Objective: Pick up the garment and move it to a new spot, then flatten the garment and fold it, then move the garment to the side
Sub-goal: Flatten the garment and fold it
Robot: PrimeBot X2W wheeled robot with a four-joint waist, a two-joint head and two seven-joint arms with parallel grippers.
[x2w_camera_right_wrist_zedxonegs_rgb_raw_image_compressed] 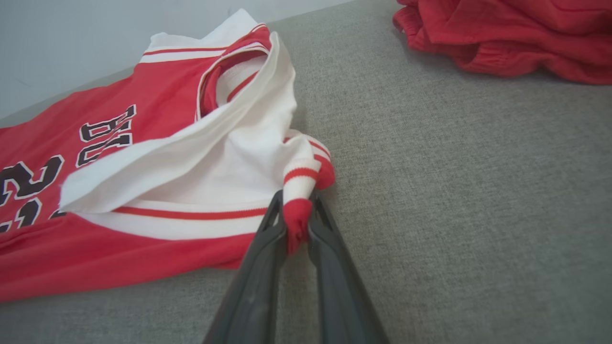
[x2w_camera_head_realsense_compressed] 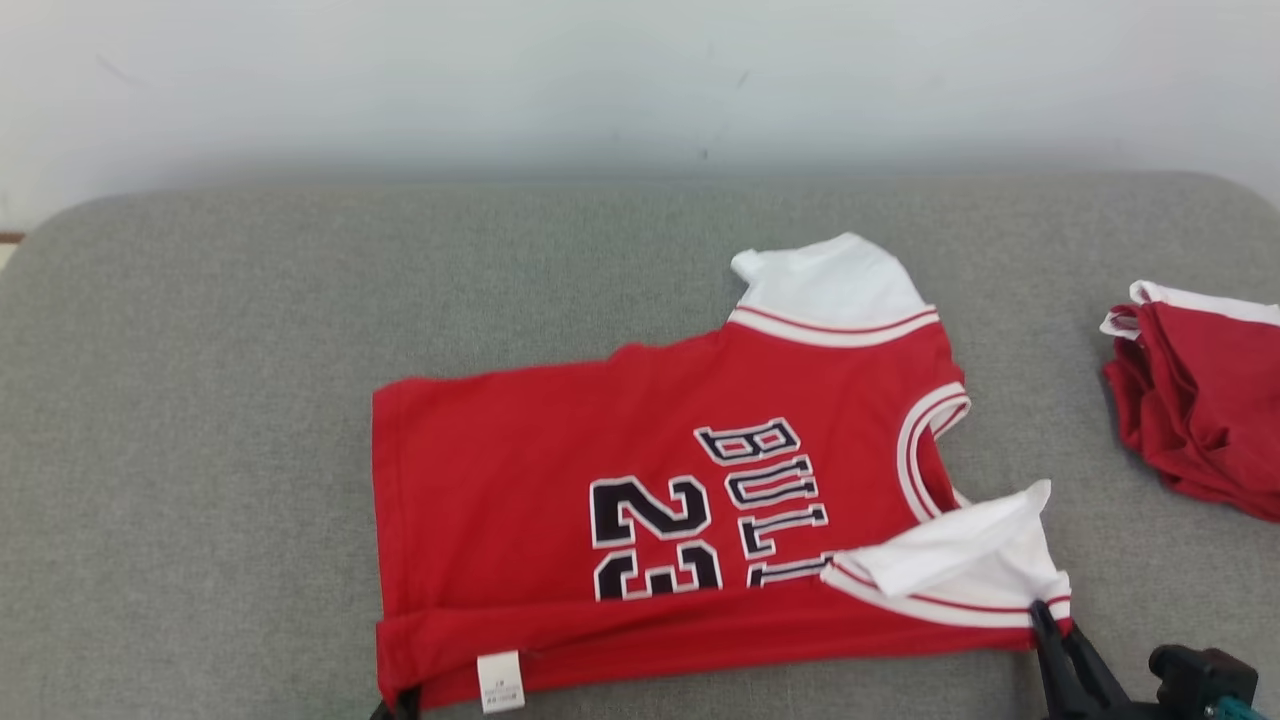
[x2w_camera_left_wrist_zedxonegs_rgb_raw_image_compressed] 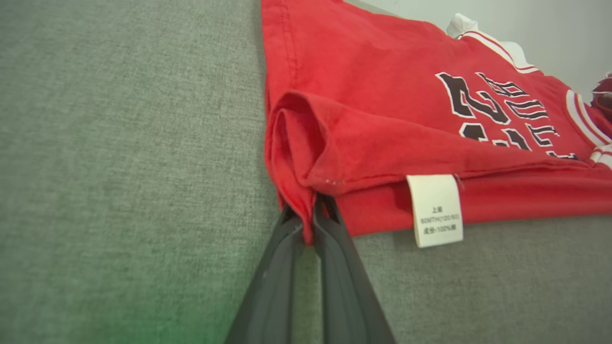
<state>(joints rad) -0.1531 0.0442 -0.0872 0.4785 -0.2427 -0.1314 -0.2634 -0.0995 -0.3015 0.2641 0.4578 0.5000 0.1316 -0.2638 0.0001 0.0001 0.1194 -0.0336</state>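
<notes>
A red shirt (x2w_camera_head_realsense_compressed: 640,470) with white sleeves lies flat on the grey table (x2w_camera_head_realsense_compressed: 200,400), right of the middle, its neck toward the right and its hem toward the left. Its near edge is folded up over the front. A heap of red cloth (x2w_camera_head_realsense_compressed: 1200,400) lies at the table's right edge, well apart from the shirt and cut off by the frame. A pale wall (x2w_camera_head_realsense_compressed: 600,80) stands behind the table.

The left tool (x2w_camera_left_wrist_zedxonegs_rgb_raw_image_compressed: 308,210) is clamped on the shirt's near hem corner, with red cloth pinched between its two dark fingers. The right tool (x2w_camera_right_wrist_zedxonegs_rgb_raw_image_compressed: 296,200) is clamped on the red-and-white striped trim at the shoulder end of the near sleeve, which lies doubled over the chest.

The fold hides the lower part of the number 23 and the last letters of the name. A white label (x2w_camera_left_wrist_zedxonegs_rgb_raw_image_compressed: 436,210) hangs from the near edge, its print too small to read. In the head view, the left tool is a dark sliver at the bottom edge.
</notes>
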